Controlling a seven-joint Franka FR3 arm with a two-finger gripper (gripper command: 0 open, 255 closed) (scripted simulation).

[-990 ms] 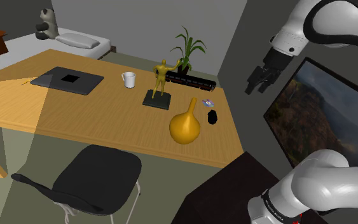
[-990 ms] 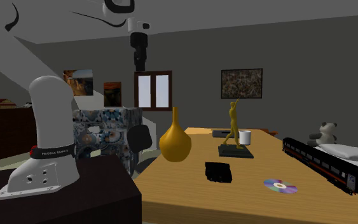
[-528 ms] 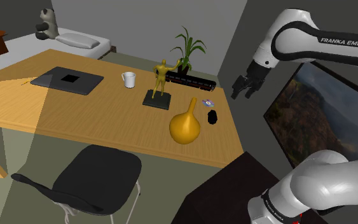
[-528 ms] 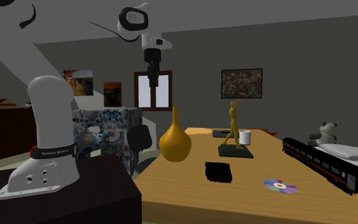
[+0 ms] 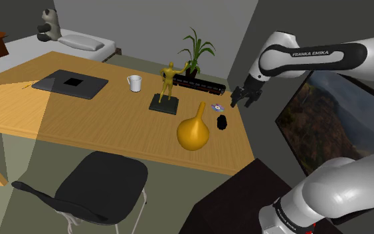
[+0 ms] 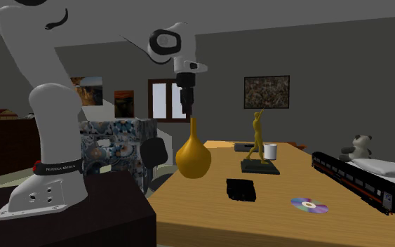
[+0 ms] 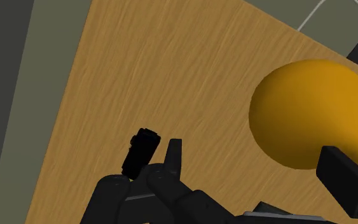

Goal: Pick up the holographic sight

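The black gripper [image 5: 240, 98] hangs in the air at the end of the white arm and touches nothing. Its two fingers [image 7: 173, 156] stand wide apart and hold nothing. In the wrist view the holographic sight [image 7: 141, 153], a small black block, lies on the wooden table [image 7: 171, 70]. It is just beside one finger, on that finger's outer side and not in the gap. The fat round belly of the yellow vase [image 7: 311, 111] shows past the gap.

In the shoulder view the holographic sight [image 5: 222, 121] rests near the table's right end, lower than the gripper and a little to its left. The yellow vase [image 5: 193, 131] stands just beside it, on its left. A shiny disc [image 5: 217, 107] lies near it, a bit farther back. Farther off on the table are a gold statue [image 5: 166, 86] of a man with one arm up, a white mug [image 5: 135, 83], a black toy train [image 5: 198, 84] and a flat grey laptop [image 5: 69, 84]. A black chair [image 5: 99, 186] stands in front of the table.
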